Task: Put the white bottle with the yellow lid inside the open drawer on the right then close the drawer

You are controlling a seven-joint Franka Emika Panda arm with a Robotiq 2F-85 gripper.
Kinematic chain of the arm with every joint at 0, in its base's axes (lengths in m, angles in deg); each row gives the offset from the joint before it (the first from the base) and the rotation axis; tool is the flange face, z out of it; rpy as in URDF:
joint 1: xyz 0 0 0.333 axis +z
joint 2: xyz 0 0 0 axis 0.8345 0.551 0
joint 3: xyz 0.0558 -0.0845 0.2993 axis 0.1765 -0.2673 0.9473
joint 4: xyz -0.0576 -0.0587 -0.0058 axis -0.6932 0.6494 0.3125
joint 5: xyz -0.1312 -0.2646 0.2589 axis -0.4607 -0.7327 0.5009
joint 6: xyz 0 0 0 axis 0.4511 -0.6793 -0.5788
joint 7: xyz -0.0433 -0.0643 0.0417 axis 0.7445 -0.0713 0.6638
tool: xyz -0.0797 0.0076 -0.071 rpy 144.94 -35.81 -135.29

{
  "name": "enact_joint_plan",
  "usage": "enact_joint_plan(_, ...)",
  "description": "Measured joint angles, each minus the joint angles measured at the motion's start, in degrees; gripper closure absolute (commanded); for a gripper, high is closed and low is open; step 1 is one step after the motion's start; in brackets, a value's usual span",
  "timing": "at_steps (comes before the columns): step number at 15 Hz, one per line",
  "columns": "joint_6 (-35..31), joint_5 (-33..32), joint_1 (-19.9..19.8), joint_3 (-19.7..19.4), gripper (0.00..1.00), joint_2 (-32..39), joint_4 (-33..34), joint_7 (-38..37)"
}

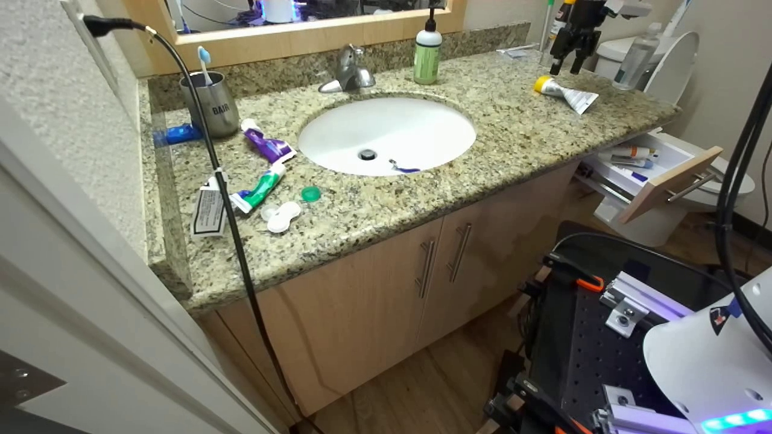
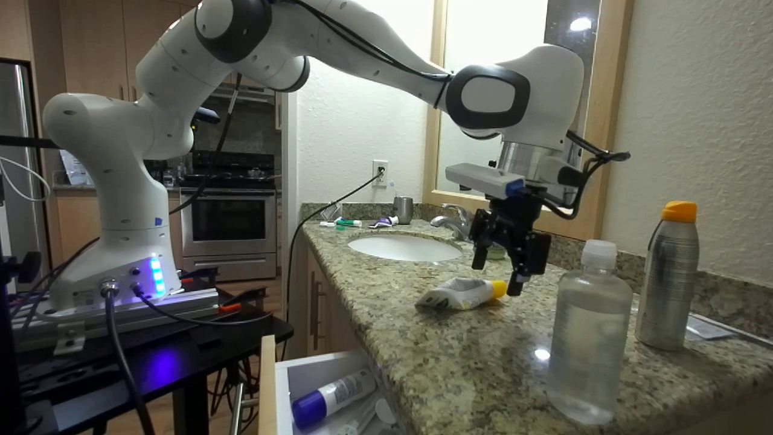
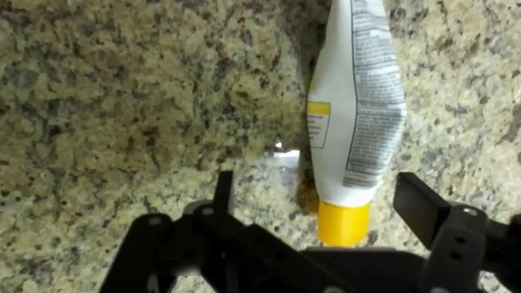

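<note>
White bottle lies crosswise beneath the waiting claw

The claw hangs above the table, its fingers spread wide and holding nothing. Below it, the bottle rests on its side on the table, apart from the fingers. In the wrist view the yellow lid shows between the fingertips, off centre, nearer the finger at the right of that view. The body stretches away from the claw toward the top, its long axis roughly square to the line joining the fingertips.

The grasp likely turns on that crossing: the fingers seem set to pinch the bottle across its width with little turning, though a slight sideways shift before going down would probably centre it. The drawer stands pulled out, lower than the claw and toward the robot's base.
</note>
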Motion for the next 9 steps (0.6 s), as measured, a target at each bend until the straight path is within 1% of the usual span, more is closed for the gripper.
enact_joint_plan(3,3.40,0.28,-0.83,0.09,0.00,-0.09,-1.99,4.78)
enact_joint_plan(5,3.90,1.16,-1.08,0.29,0.00,-0.62,-3.97,7.98)
enact_joint_plan(9,3.78,1.20,-0.99,0.31,0.00,-0.45,-4.00,7.95)
